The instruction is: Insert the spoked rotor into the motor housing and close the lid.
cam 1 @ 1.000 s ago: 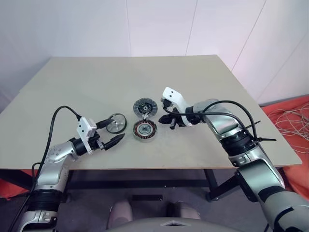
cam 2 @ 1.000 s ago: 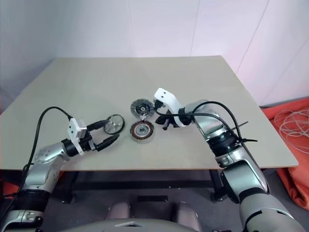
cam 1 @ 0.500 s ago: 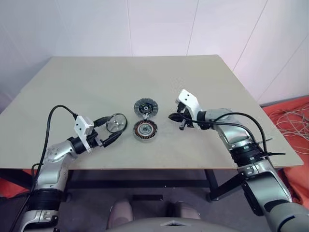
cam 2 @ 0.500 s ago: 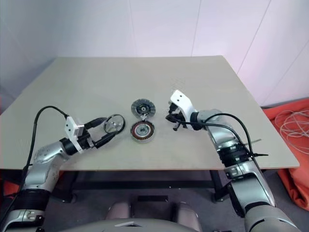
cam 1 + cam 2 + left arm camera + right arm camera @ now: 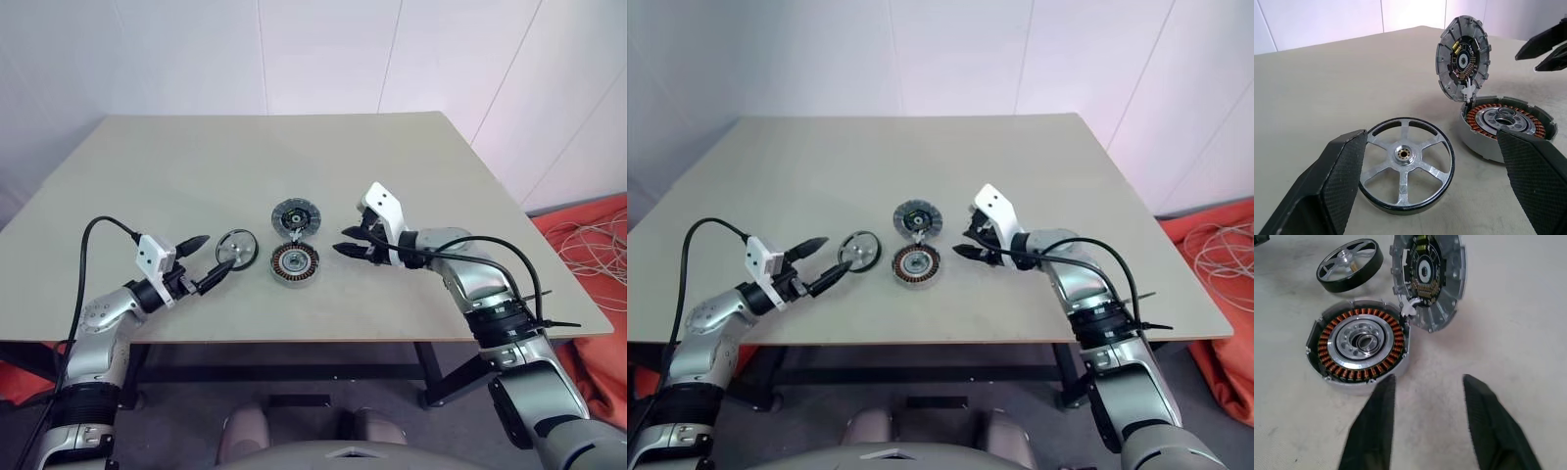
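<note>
On the table (image 5: 411, 157), the right tool (image 5: 355, 242) has pulled back from the lid (image 5: 295, 216) and its fingers now stand apart. The lid leans open behind the housing (image 5: 294, 263). The rotor (image 5: 235, 249) lies tilted beside it, between the left tool's (image 5: 210, 260) spread fingers, not yet inserted.

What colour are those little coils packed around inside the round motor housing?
Coppery orange, ringed around a silver centre of the motor housing; the right wrist view shows it best.
</note>
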Robot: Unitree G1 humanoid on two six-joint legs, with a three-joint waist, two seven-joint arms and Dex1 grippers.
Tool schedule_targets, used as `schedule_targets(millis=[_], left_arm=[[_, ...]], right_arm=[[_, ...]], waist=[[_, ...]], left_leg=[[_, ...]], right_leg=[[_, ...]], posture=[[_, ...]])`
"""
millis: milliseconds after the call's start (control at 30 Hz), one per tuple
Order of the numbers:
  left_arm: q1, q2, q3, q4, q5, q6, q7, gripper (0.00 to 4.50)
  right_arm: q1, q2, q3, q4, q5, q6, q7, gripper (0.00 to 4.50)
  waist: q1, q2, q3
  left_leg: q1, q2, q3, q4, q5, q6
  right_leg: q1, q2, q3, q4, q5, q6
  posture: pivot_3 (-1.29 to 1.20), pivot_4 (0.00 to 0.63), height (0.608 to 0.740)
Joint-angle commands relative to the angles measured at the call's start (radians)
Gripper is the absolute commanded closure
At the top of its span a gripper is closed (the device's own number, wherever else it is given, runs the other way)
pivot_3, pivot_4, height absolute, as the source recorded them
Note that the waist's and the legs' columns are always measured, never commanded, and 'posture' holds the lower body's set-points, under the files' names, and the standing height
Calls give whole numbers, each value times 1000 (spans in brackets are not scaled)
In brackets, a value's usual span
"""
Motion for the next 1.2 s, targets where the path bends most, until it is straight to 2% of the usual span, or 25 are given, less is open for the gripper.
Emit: schedule_targets(millis=[33, 133, 267, 300, 333, 467, 667, 700, 967, 1200], left_arm=[[-15, 11, 16, -11, -5, -18, -1, 0], [-15, 11, 15, -10, -4, -20, -1, 0], [-15, 9, 14, -11, -3, -22, 0, 0], [-15, 8, 14, -11, -3, -22, 1, 0], [-15, 8, 13, -12, -3, -22, 1, 0], [-13, 4, 11, -13, -2, -23, 2, 0], [-13, 1, 8, -15, -1, -24, 1, 0], [-13, 0, 8, -14, -1, -26, 0, 0], [-9, -14, -8, -35, -1, -23, -3, 0], [-7, -16, -16, -45, 1, -21, -1, 0]], right_arm=[[-53, 7, 40, -45, -7, 15, 12, 1002], [-82, 14, 77, -36, -15, 35, 24, 40], [-135, 35, 94, -2, -14, 89, 16, 40], [-149, 38, 98, 4, -10, 110, 20, 469], [-160, 40, 104, 6, -8, 129, 24, 668], [-190, 44, 128, 15, -17, 172, 30, 2028], [-210, 24, 189, 30, -56, 146, 49, 4295], [-210, 25, 193, 34, -59, 141, 51, 4473], [-209, 49, 258, 96, -132, 59, 41, 4473], [-219, 81, 261, 128, -156, 37, 40, 4473]], waist=[[0, 0, 0], [0, 0, 0], [0, 0, 0], [0, 0, 0], [0, 0, 0], [1, 0, 0], [0, 0, 0], [0, 0, 0], [0, 0, 0], [-1, 0, 0]], left_leg=[[0, 0, 0, 0, 0, 0], [0, 0, 0, 0, 0, 0], [-1, 0, 0, -1, 0, 0], [0, 0, 0, -1, 0, 0], [0, 0, 0, 0, 0, 0], [0, 0, 0, 0, 0, 0], [0, 0, -1, -1, 0, 0], [0, 0, -1, -1, 0, 0], [0, 0, -1, -1, 0, 0], [0, 1, -1, -1, 0, 0]], right_leg=[[0, 0, 0, 0, 0, 0], [0, 0, 0, 0, 0, 0], [-1, 0, 0, 0, 0, 0], [-1, 0, 0, 0, 0, 0], [-1, 0, 0, 0, 0, 0], [0, 0, 0, 0, 0, 0], [0, 0, 0, 0, 0, 0], [0, 0, 0, 0, 0, 0], [0, 0, 0, 0, 0, 0], [0, 0, 0, 1, 0, 0]], posture=[[0, 0, 740], [0, 0, 740], [0, 0, 740], [0, 0, 740], [0, 0, 740], [0, 0, 740], [0, 0, 740], [0, 0, 740], [0, 0, 740], [0, 0, 740]])
